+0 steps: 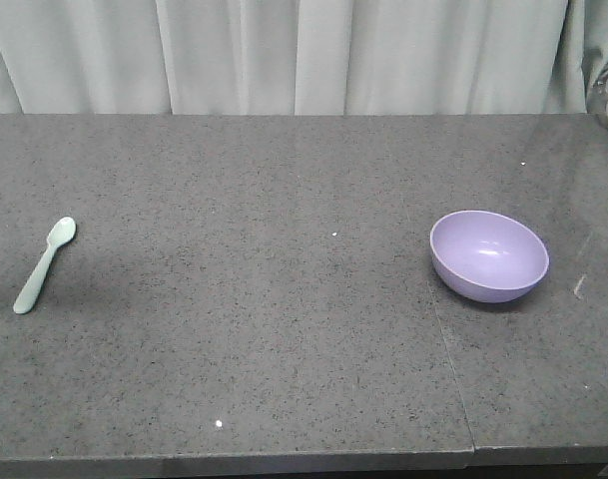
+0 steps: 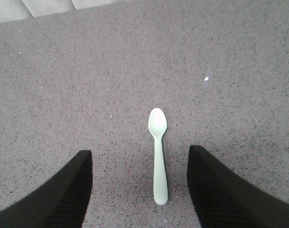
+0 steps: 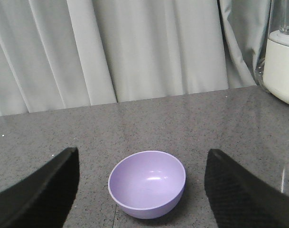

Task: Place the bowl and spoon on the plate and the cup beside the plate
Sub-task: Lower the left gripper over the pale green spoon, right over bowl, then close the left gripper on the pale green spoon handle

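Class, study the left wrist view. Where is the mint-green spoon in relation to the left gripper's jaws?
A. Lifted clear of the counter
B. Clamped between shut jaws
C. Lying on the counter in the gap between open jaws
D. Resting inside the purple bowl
C: the spoon lies flat on the grey counter, in the gap between the spread jaws of the left gripper, touching neither one.

A dark grey speckled table (image 1: 284, 180) carries a pale green spoon (image 1: 44, 264) lying flat near its left edge and a purple bowl (image 1: 488, 256) well apart on the right.
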Controlling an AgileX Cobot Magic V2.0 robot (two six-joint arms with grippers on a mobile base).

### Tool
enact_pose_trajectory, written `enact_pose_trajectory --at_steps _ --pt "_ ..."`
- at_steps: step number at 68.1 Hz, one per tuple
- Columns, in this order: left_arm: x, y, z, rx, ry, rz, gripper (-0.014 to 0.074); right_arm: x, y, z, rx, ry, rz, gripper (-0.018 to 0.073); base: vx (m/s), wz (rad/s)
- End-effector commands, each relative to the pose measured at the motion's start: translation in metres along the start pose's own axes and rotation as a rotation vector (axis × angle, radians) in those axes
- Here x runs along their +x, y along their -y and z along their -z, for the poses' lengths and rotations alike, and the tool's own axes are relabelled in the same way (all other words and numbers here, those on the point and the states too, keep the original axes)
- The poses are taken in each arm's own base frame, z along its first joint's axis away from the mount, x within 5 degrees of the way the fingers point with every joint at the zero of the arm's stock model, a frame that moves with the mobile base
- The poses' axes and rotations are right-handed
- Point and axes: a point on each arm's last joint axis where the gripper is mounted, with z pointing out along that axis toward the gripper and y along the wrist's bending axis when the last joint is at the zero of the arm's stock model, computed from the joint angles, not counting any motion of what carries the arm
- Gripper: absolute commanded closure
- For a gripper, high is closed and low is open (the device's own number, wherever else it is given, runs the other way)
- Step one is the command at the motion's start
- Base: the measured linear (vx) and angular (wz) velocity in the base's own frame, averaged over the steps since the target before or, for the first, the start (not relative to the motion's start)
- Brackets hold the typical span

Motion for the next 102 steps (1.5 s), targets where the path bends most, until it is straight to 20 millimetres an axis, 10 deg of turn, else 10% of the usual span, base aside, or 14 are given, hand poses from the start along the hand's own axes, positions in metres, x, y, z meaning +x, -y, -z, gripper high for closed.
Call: enact_pose_trajectory --at_steps 1,52,102 --pt "-0.018 0.003 -0.004 -0.007 -0.010 -0.027 0.0166 -0.013 0.000 0.001 0.010 0.059 0.013 0.0016 0.00 0.00" --pt "-0.007 -0.015 -0.153 0.137 -0.395 0.107 0.0166 -0.009 -0.001 0.001 0.000 0.018 0.037 0.0016 0.00 0.00" --pt "0.024 -0.006 -0.231 0.127 -0.581 0.065 0.0166 -0.009 -0.001 0.001 -0.001 0.016 0.037 0.0016 0.00 0.00"
